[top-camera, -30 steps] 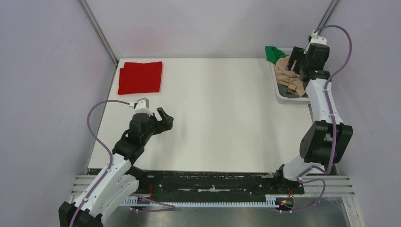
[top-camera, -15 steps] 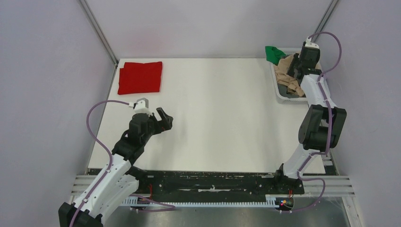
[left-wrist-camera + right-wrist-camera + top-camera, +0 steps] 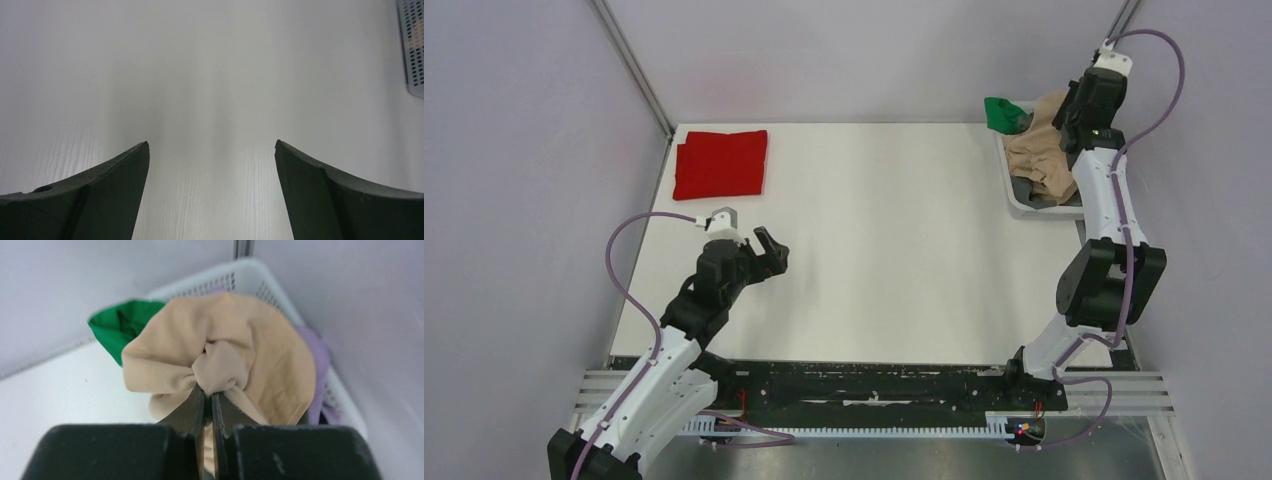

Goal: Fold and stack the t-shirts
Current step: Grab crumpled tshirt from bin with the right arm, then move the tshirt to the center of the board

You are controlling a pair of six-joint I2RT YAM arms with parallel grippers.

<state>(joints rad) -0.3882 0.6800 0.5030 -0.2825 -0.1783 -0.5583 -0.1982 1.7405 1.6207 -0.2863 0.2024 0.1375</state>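
Right claw: jaws pressed together, pinching a gathered bunch of the beige t-shirt, which hangs over the white basket at the worktop's far right edge. A green cloth and a purple cloth lie beside it. Left claw: jaws spread wide above bare worktop, holding nothing. Red t-shirt: folded rectangle, far left corner.

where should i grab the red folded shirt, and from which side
Probably its near edge, coming down from above on the near side. The red t-shirt lies flat as a folded rectangle at the far left corner of the table, so only its edges offer layers to pinch. The near edge faces the open left claw, the closer of the two.
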